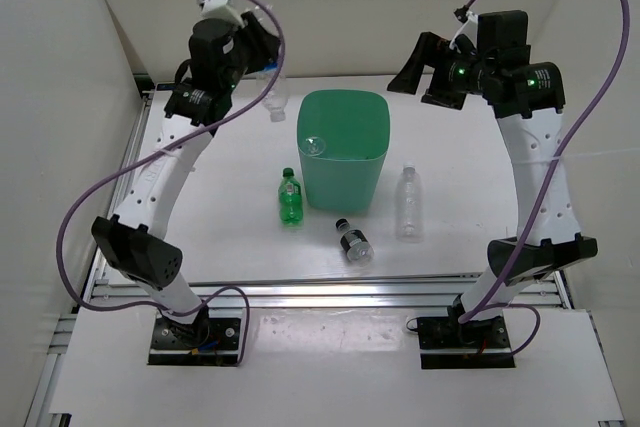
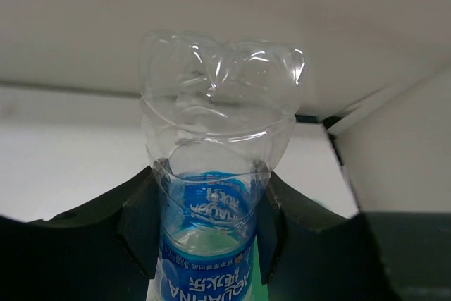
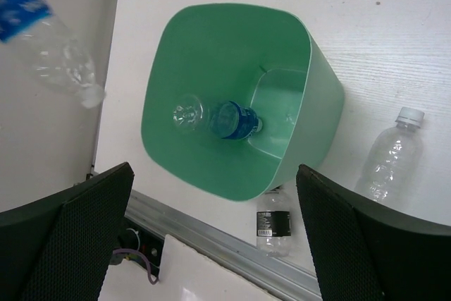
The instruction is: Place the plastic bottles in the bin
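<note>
We show the left gripper [image 2: 206, 227], jaws clamped on a blue-labelled bottle [image 2: 211, 146], its base jutting beyond them, the right gripper [image 3: 211, 174], jaws spread wide, the bin [image 3: 211, 40] beneath and between them, a second bottle [image 3: 229, 119] lying inside it

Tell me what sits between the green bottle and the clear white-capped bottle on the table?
The mint-green bin stands between the green bottle and the white-capped bottle, seen in the top view.
</note>
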### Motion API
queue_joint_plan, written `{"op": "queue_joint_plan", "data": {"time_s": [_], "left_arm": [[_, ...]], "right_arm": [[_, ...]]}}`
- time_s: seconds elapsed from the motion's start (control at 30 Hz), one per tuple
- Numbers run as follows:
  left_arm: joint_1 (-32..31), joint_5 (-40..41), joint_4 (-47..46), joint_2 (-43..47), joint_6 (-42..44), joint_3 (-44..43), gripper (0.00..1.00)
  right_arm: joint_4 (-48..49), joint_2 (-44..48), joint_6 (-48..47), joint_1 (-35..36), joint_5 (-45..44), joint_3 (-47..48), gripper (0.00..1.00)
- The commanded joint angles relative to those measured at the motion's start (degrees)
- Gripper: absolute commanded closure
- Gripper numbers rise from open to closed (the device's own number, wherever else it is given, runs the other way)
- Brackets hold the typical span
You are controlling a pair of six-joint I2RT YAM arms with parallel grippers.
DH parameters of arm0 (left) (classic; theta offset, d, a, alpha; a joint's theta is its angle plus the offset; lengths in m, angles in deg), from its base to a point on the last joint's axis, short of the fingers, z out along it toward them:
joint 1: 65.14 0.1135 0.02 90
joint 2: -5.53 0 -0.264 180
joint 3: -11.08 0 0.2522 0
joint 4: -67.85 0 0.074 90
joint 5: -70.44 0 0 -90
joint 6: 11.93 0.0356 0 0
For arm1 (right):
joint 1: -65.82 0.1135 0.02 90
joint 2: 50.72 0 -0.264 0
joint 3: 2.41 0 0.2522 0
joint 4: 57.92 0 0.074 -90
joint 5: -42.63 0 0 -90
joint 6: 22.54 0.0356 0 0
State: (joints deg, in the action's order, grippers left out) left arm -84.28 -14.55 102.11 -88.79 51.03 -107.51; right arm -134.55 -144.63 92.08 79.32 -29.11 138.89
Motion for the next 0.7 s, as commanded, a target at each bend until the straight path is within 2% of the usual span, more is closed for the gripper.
{"op": "queue_joint_plan", "data": {"time_s": [0.0, 0.2, 0.23, 0.47, 0.53, 0.57, 0.6, 0.67], "left_arm": [[-7.47, 5.17, 2.1, -2.34, 5.86, -7.21, 0.68], [-13.99, 4.65, 2.1, -10.87, 7.18, -13.72, 0.63], [-14.0, 4.65, 2.1, -11.58, 7.18, -14.25, 0.58], [-15.58, -0.26, 2.1, -13.96, 3.58, -13.56, 0.56], [-15.58, -0.97, 1.57, -13.0, 3.06, -12.94, 0.41], [-16.28, 0.07, 1.57, -12.29, 3.05, -12.94, 0.28], [-16.28, 1.47, 1.57, -11.5, 3.05, -12.94, 0.04], [-17.95, 3.24, 1.57, -9.31, 5.86, -12.94, 0.0]], "right_arm": [[1.44, 1.18, -0.19, -0.23, 1.43, -0.9, 0.0], [1.44, 1.71, -0.19, -0.23, 1.43, -1.42, 0.0], [1.44, 1.71, -0.19, -0.23, 0.82, -1.42, 0.0], [1.44, 2.94, -0.19, -0.23, -0.24, -3.36, 0.0], [1.44, 2.94, -0.19, -0.23, -0.24, -3.97, 0.0], [1.44, 2.94, -0.19, -0.83, -0.85, -4.67, 0.0], [1.44, 3.46, 0.59, -0.84, -0.86, -4.68, 0.0], [1.44, 3.47, 2.52, -2.67, -0.86, -7.83, 0.0]]}}
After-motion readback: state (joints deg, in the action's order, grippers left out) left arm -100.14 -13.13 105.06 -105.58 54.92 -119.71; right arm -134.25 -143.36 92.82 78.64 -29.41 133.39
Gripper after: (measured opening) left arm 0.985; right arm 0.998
